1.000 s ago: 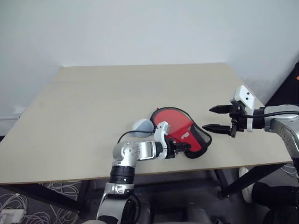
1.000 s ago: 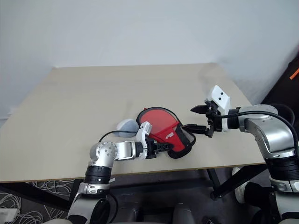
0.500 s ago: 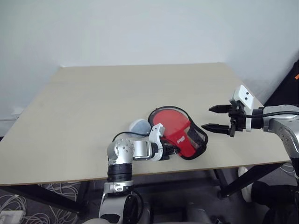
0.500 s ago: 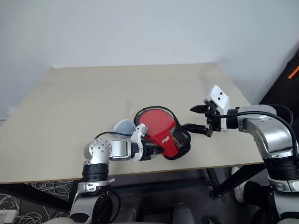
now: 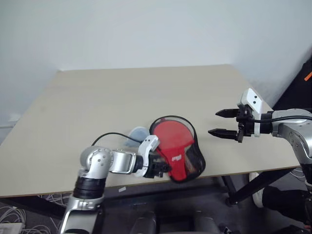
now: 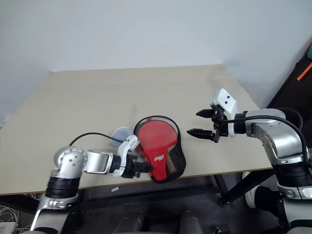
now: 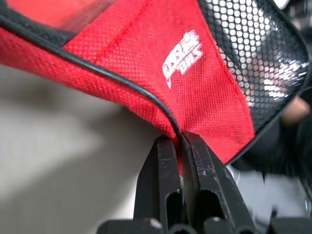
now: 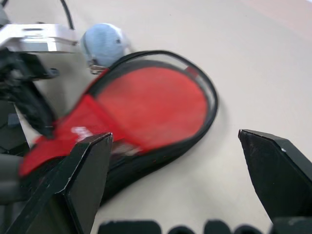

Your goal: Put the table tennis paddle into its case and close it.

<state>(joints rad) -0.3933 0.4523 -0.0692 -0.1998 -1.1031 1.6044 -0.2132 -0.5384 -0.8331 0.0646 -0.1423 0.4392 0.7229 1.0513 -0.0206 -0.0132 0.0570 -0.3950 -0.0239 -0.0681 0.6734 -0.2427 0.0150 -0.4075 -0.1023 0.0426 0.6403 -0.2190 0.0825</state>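
The case (image 5: 181, 157), red fabric with a white logo, black mesh and black trim, lies near the table's front edge. Its clear side faces up, and the round red face of the table tennis paddle (image 5: 169, 136) shows through it. My left gripper (image 5: 164, 168) is shut on the case's black-trimmed edge at the narrow end, and the left wrist view shows its fingers (image 7: 163, 165) pinching that red edge (image 7: 146, 73). My right gripper (image 5: 214, 123) hovers open to the right of the case, apart from it, and the case (image 8: 146, 105) lies ahead of its fingers.
A pale blue-grey round thing (image 5: 138, 132) lies on the table just left of the case, touching or nearly touching it. The light wooden table (image 5: 122, 92) stretches back to a white wall. Its front edge runs just under the case.
My left gripper has shut on the case's edge and dragged it left and toward the front edge, turning the case. The right arm has kept still.
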